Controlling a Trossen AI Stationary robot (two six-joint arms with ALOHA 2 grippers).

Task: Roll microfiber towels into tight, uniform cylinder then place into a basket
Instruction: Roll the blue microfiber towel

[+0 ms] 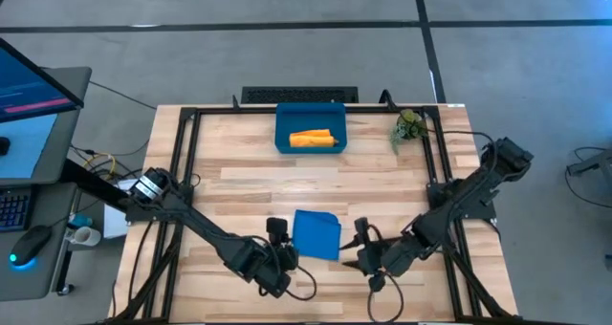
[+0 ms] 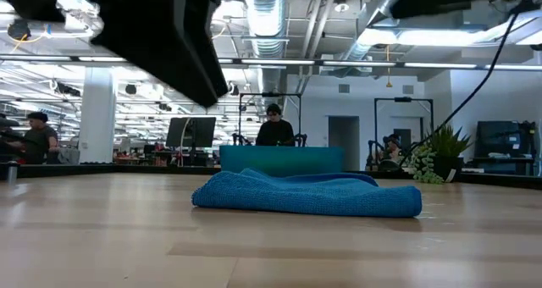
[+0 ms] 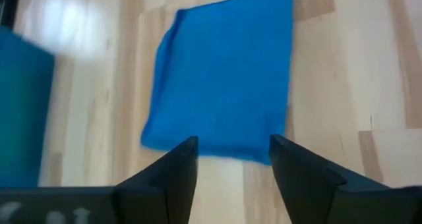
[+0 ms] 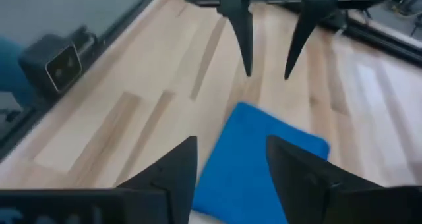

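A small green plant [image 1: 408, 126] is seen at upper right, beside the basket [image 1: 283, 141] holding the orange towel [image 1: 314, 138], laid left-right. The blue towel [image 1: 316, 234] lies folded at lower centre between left gripper [image 1: 278, 231] and right gripper [image 1: 362, 237], both open, nothing held.

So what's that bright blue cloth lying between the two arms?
It is a bright blue microfiber towel, soft and nubbly, folded into a roughly square, low, slightly rumpled pad, not rolled. It lies flat on the light wooden table, near the front edge, with nothing gripping it. The left tool and right tool sit on either side, both open.
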